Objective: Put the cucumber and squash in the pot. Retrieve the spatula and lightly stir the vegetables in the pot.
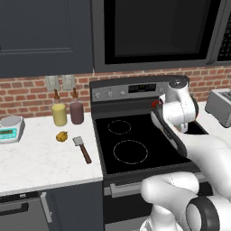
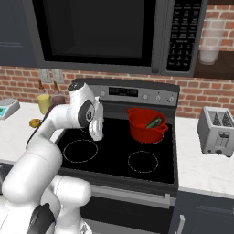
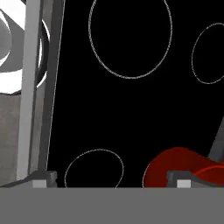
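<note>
Gripper (image 3: 111, 178) open above stove (image 2: 114, 155) — cucumber (image 2: 154, 123) in pot (image 2: 145, 125)

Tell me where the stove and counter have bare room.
Free: the three stovetop burners left of and in front of the round red pot, and the white counter in front of the grey-bladed spatula. Crowded: counter's back, with yellow-orange squash, two bottles and scale.

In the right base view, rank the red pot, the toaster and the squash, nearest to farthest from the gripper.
1. Red pot, on the stove's back right burner, just right of the gripper.
2. Squash, on the left counter.
3. Toaster, on the right counter, farthest.
</note>
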Tool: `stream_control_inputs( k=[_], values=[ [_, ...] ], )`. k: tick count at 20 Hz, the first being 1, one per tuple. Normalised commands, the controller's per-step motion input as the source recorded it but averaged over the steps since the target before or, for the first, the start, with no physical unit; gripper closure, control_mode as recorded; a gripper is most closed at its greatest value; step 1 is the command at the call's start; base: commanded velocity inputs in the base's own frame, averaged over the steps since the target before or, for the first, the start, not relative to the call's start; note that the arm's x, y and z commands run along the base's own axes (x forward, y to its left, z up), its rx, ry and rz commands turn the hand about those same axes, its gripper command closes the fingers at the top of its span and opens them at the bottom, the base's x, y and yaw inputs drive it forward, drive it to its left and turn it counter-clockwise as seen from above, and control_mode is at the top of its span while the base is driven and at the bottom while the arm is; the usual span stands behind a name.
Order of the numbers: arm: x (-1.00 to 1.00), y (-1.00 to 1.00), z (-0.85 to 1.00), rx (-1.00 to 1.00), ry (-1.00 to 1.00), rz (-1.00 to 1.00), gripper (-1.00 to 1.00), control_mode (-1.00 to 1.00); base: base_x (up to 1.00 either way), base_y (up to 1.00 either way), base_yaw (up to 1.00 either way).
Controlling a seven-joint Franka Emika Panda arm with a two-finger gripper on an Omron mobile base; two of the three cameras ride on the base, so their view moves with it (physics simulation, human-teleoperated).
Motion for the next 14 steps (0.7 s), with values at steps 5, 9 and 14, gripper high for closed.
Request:
stream_control_inputs(
  k=[5,9,14],
  values=[
    [-0.03,1.00,-0.33,0.13,0.14,0.62,-1.00,-1.00,0.00,0.00,0.00],
    [0.01,1.00,-0.03,0.07,0.14,0.64,-1.00,-1.00,0.00,0.00,0.00],
    [0.21,1.00,0.00,0.04,0.11,0.50,-1.00,-1.00,0.00,0.00,0.00]
  ],
)
